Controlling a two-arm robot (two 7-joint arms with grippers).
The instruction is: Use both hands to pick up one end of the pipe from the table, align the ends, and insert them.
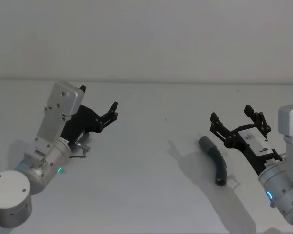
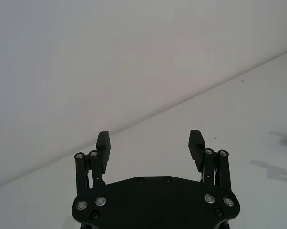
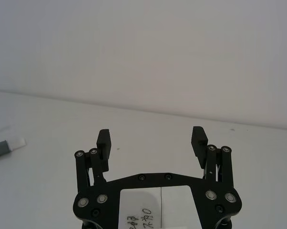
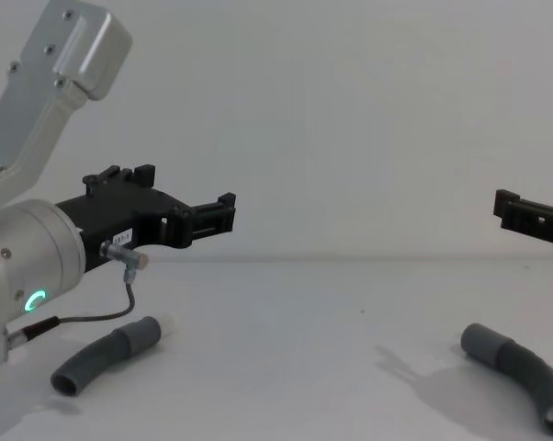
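Two curved dark-grey ribbed pipe pieces lie on the white table (image 1: 151, 195). One piece (image 1: 214, 159) (image 4: 523, 372) rests at the right, its plain grey cuff (image 4: 479, 340) pointing toward the middle. My right gripper (image 1: 230, 113) (image 3: 151, 138) hovers open just right of it and above, holding nothing. The other piece (image 4: 107, 356) lies at the left under my left arm, its cuff (image 4: 146, 333) toward the centre. My left gripper (image 1: 115, 110) (image 2: 150, 140) (image 4: 189, 191) is open and empty above it. A cuff with a white tip (image 3: 10, 145) shows in the right wrist view.
A pale wall (image 1: 146, 39) rises behind the table's far edge. A thin cable with a small metal plug (image 4: 129, 259) hangs from my left wrist over the left piece. Open white surface lies between the two pieces.
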